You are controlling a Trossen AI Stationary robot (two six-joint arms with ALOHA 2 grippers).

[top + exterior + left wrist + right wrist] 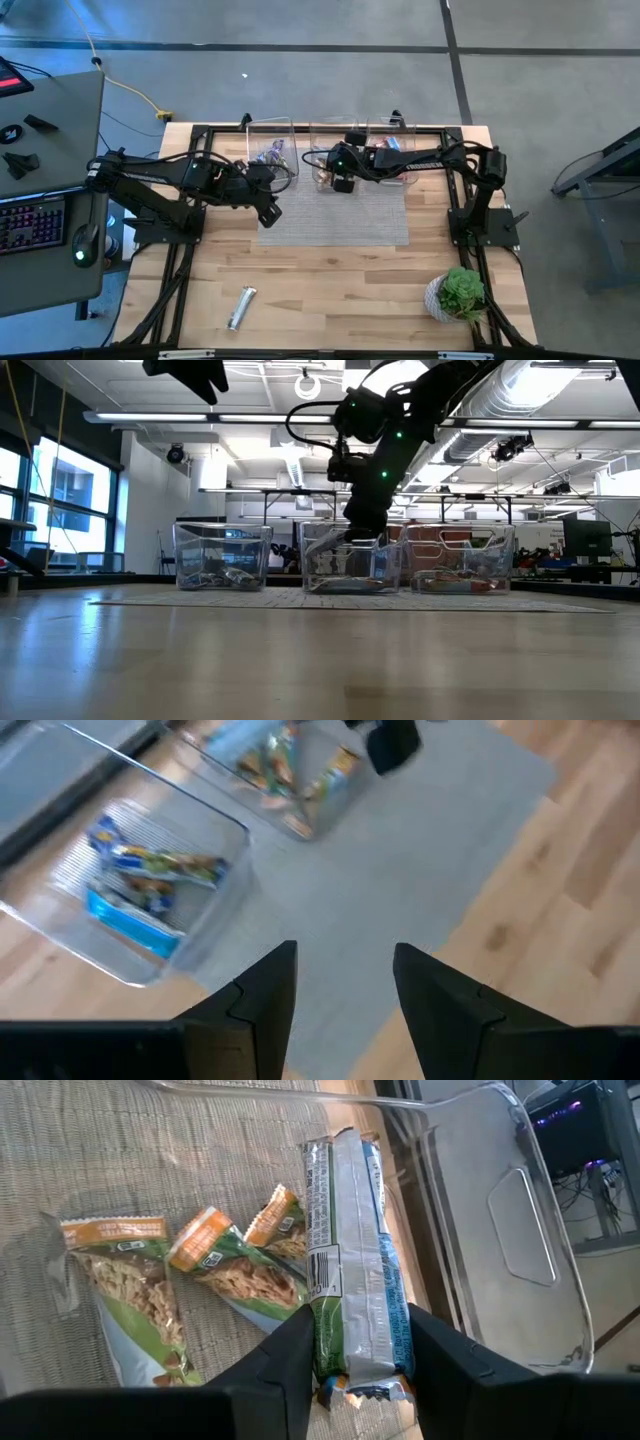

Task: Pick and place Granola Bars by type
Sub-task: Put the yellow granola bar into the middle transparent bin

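Right tool [350, 1345] over the middle clear bin [322, 128], clamped on one granola bar [350, 1260] with the back seam and barcode showing. Below it, on the bin floor, three orange-and-green bars [215, 1265] of apparently the same type. Best to lower a little further, inside the bin walls, before opening, so the bar drops flat beside its fellows and not against the rim. No sideways drift while releasing; straight lift afterwards. Left tool [340, 990] parted and empty, above the grey mat [340, 215] near the left bin [150, 905] of blue-wrapped bars. One silver bar [241, 307] alone on the bench [340, 290], well apart from the bins, probably next.
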